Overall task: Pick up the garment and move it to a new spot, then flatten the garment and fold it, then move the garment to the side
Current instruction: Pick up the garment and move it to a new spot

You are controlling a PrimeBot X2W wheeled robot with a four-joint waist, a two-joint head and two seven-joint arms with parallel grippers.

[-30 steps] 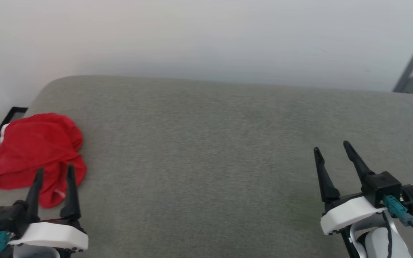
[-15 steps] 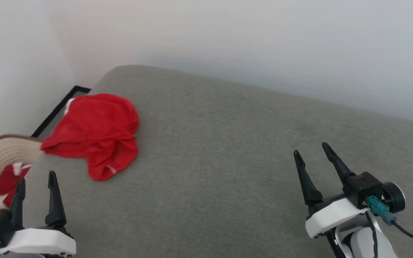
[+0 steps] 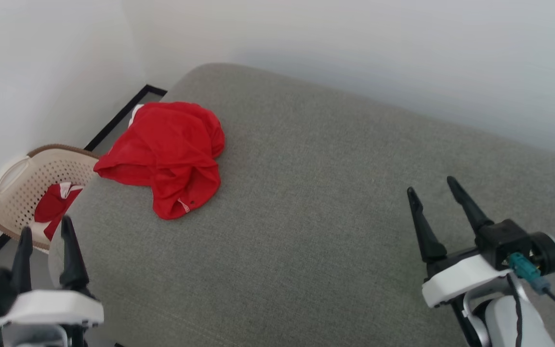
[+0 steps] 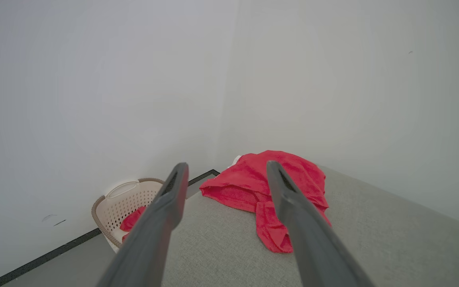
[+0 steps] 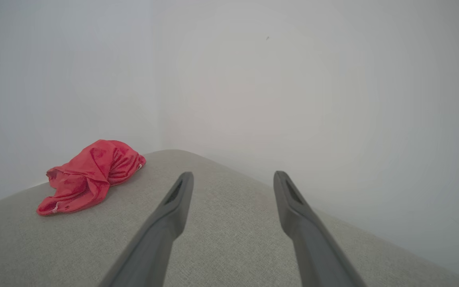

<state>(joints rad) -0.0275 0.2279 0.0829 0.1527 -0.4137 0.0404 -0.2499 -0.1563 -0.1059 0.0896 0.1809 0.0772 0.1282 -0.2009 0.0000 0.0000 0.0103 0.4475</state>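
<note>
The garment (image 3: pixel 169 149) is a bright red crumpled heap near the far left corner of the grey padded surface (image 3: pixel 316 207). A bit of white shows at its back edge. It lies ahead of my left gripper (image 4: pixel 225 169) in the left wrist view (image 4: pixel 267 191) and far off to the left in the right wrist view (image 5: pixel 88 175). My left gripper (image 3: pixel 45 229) stands open at the lower left, off the surface's left edge and well short of the heap. Open and empty, my right gripper (image 3: pixel 431 185) hovers over the surface's right part (image 5: pixel 233 177).
A beige perforated basket (image 3: pixel 27 185) stands on the floor left of the surface, with another red and white cloth (image 3: pixel 56 205) in it. White walls close in behind and on the left. A black strip runs along the floor by the left wall.
The head camera has turned left, so the garment sits nearer the picture's middle and the basket has come into sight. The garment lies as before. Both grippers stay open.
</note>
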